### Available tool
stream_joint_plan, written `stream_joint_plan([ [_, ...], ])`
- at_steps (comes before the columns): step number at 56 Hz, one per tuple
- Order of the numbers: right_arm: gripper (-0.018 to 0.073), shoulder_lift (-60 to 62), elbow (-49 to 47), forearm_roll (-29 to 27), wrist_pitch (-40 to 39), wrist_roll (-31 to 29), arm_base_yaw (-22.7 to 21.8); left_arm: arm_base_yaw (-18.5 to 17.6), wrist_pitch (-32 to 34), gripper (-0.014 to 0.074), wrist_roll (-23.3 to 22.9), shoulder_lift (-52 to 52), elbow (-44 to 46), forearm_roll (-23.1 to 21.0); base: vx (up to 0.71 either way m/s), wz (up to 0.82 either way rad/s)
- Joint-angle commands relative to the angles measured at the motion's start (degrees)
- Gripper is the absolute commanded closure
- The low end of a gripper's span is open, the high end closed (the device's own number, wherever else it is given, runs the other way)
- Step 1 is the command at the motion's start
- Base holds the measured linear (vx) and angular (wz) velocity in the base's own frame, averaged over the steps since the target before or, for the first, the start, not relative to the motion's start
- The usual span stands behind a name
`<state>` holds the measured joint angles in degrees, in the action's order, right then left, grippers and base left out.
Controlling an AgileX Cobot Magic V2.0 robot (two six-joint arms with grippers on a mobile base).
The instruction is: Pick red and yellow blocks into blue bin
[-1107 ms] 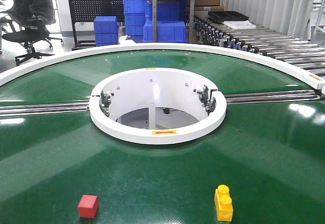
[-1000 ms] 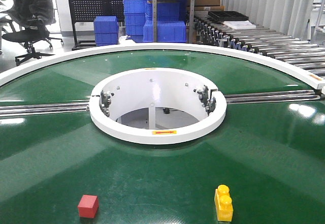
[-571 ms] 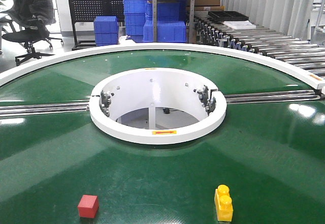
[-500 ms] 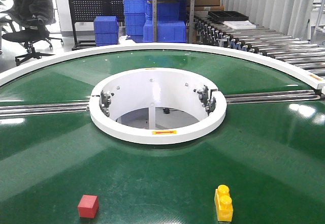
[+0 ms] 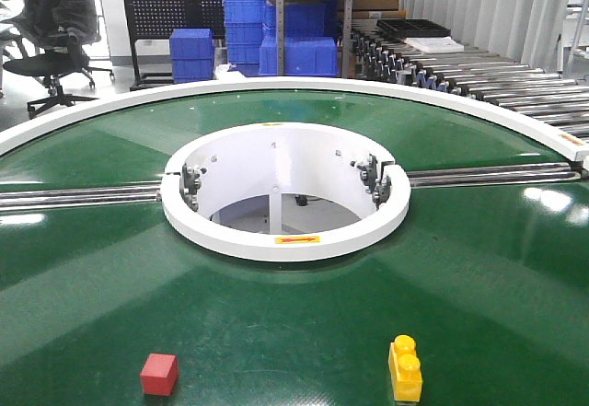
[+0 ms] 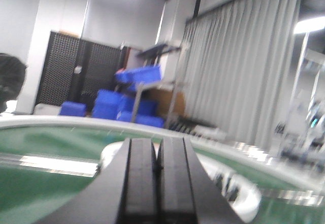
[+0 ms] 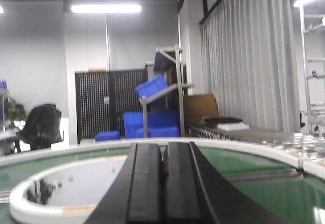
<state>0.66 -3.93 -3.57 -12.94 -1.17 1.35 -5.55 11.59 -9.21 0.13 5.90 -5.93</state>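
- The tabletop (image 5: 294,305) is round and green, with a white ring (image 5: 285,243) around its middle hole.
- A red cube (image 5: 158,374) lies on its near left part.
- A yellow brick (image 5: 405,370), studs up, lies at near right, well apart from the cube.

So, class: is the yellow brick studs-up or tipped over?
Studs-up: the yellow brick sits flat on the green belt, both round studs on top.

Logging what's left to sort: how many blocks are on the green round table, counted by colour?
Red cube: 1
Yellow studded brick: 1
Total: 2 blocks
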Motion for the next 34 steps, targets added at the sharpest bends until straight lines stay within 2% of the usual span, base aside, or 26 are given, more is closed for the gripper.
stream_joint_plan([
  [1, 0.0569, -3.54, -11.02, 0.12, 1.52, -1.78, -0.06, -0.05, 1.19, 0.0594, 0.28, 4.73, 9.97, 1.71, 0.00, 0.00],
  [7, 0.0569, -14.11, -23.56, 0.31, 6.15, -5.38, -0.06, -0.05, -1.70, 0.0594, 4.81, 15.57, 22.05, 2.70, 0.00, 0.00],
  [11, 0.0569, -24.30, -32.22, 0.31, 6.29, -7.96, -0.06, -0.05, -1.78, 0.0594, 6.25, 23.79, 29.94, 2.70, 0.00, 0.00],
  [15, 0.0569, -33.91, -38.78, 0.13, 6.29, -7.87, -0.06, -0.05, -1.78, 0.0594, 6.73, 33.51, 36.30, 2.70, 0.00, 0.00],
  [25, 0.0569, -48.65, -47.28, -0.25, 8.36, -1.31, -0.06, -0.05, -1.93, 0.0594, 6.56, 48.79, 43.15, 2.50, 0.00, 0.00],
  [29, 0.0569, -51.32, -48.07, -0.25, 8.45, 1.17, -0.06, -0.05, -2.07, 0.0594, 6.02, 51.65, 43.49, 2.20, 0.00, 0.00],
  [34, 0.0568, -53.15, -48.06, -0.17, 8.20, 1.17, -0.06, -0.05, -1.75, 0.0594, 5.81, 52.73, 43.49, 2.20, 0.00, 0.00],
])
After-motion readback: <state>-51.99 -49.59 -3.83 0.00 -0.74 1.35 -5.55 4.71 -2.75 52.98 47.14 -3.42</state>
